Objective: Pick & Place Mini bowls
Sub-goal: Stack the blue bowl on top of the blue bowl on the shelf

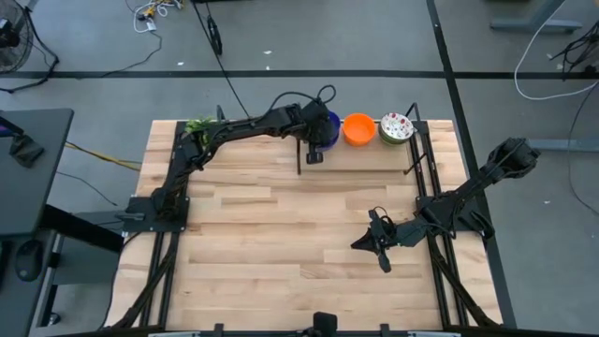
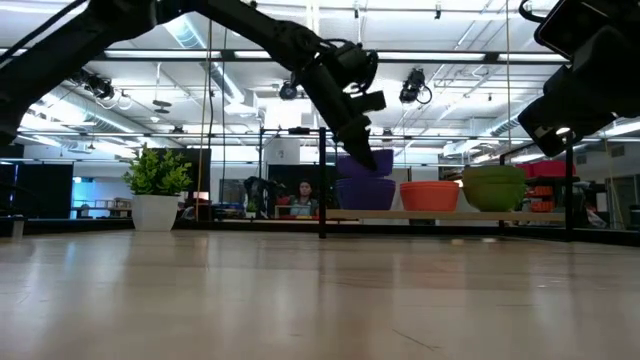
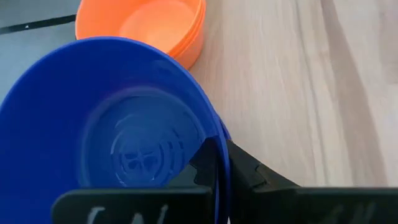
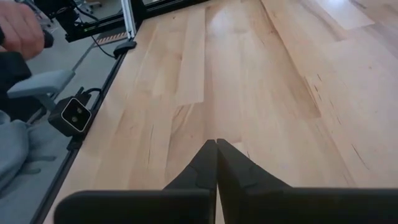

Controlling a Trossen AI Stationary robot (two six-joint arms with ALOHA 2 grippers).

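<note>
Gripping the rim of a blue bowl [image 3: 118,137] at the tabletop's far edge, the left gripper [image 1: 315,142] had it pinched in its jaws. The placing looked underway; next it likely needed a clean release onto the stack. The right gripper [image 4: 216,163] hung over the near right, jaws closed, empty.

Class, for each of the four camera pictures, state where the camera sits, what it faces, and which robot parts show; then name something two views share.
High: overhead, facing down on table, both arms.
Low: at tabletop height, facing the bowl stacks; left arm overhead.
Left wrist: on left arm; left gripper grips blue bowl by its rim, orange bowl beyond.
Right wrist: on right arm; right gripper shut above bare wood.
Shared: the blue and orange bowls appear in high, low and left wrist views.
</note>
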